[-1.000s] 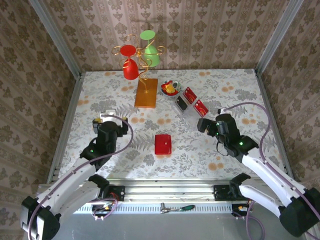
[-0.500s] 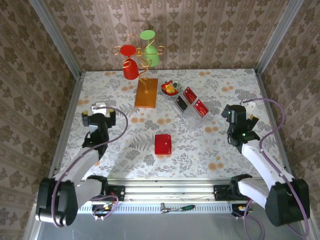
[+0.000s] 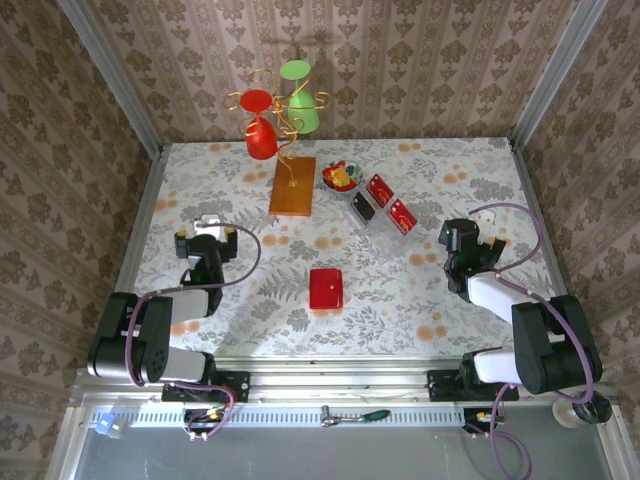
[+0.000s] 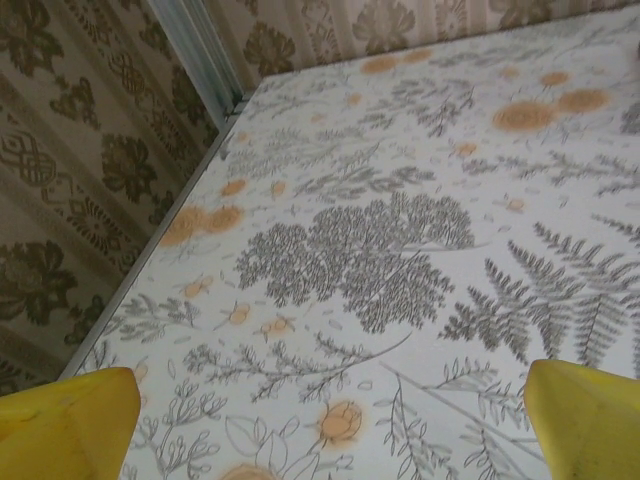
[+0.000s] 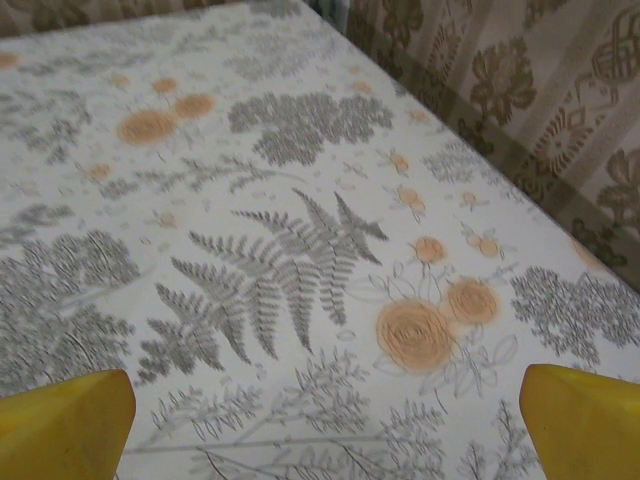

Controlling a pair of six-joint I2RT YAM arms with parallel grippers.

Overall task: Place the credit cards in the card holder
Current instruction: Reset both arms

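The card holder (image 3: 325, 288), a flat glossy red square, lies shut on the floral table just ahead of the middle between the two arms. Red credit cards (image 3: 379, 189) (image 3: 402, 213) stand in a clear plastic tray (image 3: 383, 222) at the back centre-right, with a dark card (image 3: 362, 207) beside them. My left gripper (image 3: 205, 236) (image 4: 335, 430) hovers low at the left, well away from the holder. My right gripper (image 3: 470, 236) (image 5: 325, 425) sits low at the right, near the tray. On both, the yellow fingertips (image 4: 70, 420) (image 5: 580, 415) stand wide apart, open over bare tablecloth.
A wire stand with a red and a green glass on a wooden base (image 3: 292, 186) stands at the back centre. A small bowl (image 3: 340, 177) of red and yellow bits sits beside the tray. Wallpapered walls and metal rails (image 3: 135, 250) close in both sides.
Both arms have lowered their grippers. The right gripper has swung out to the right, away from the holder; the left has moved to the left. Both stay open.
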